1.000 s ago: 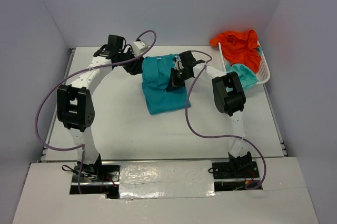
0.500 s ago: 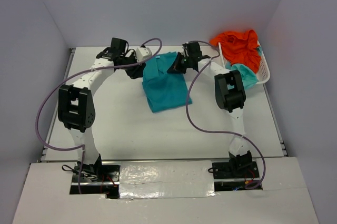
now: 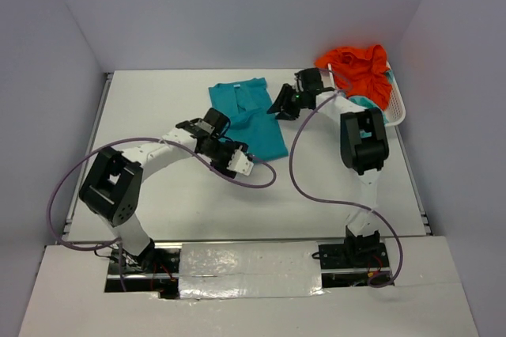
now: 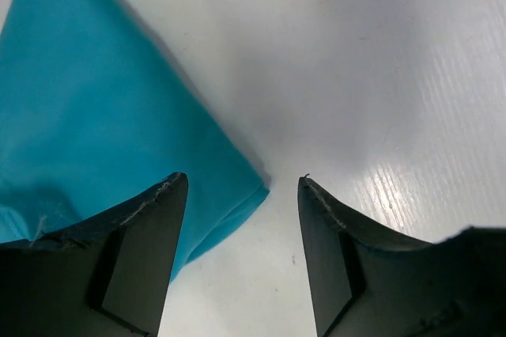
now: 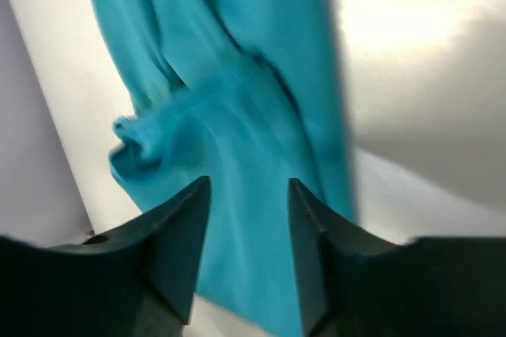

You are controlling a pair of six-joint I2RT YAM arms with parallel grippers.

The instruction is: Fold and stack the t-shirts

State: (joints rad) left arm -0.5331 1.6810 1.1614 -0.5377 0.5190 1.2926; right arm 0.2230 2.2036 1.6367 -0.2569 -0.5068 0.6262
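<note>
Teal blue cloth short-sleeved t-shirt (image 3: 247,115) lies spread on the white table (image 3: 158,107), mid-back, long axis running far-left to near-right, w/ the collar end toward the back wall. It is the only shirt out on the table.

The left gripper (image 3: 235,155) sits low at the shirt's near edge. In the left wrist view (image 4: 241,181) its jaws stand wide apart w/ nothing clamped. A pointed corner of the teal shirt (image 4: 95,100) shows in the gap btwn them, flat on the table (image 4: 379,76). The cloth runs off under the finger (image 4: 142,250) on the left of that view. Can't tell if that finger touches it.

The right gripper (image 3: 283,104) is at the shirt's right edge, nr the far end. Its jaws are also parted, narrower than the left's, and hold nothing. The right wrist view (image 5: 247,183) looks down through the gap onto the teal shirt (image 5: 221,115), which has long creases and a small bunched lump on its left side. That pic is blurry, so height above the cloth is unclear.

The white plastic mesh basket (image 3: 398,107) is in the far-right corner. The bright orange cloth t-shirt (image 3: 360,68) is heaped in it and spills over the rim. The lighter mint-aqua cloth t-shirt (image 3: 365,103) peeks out beneath the orange one, partly hidden by the right arm. Both are well apart from the left gripper; the right gripper is just beside the basket's left side.
</note>
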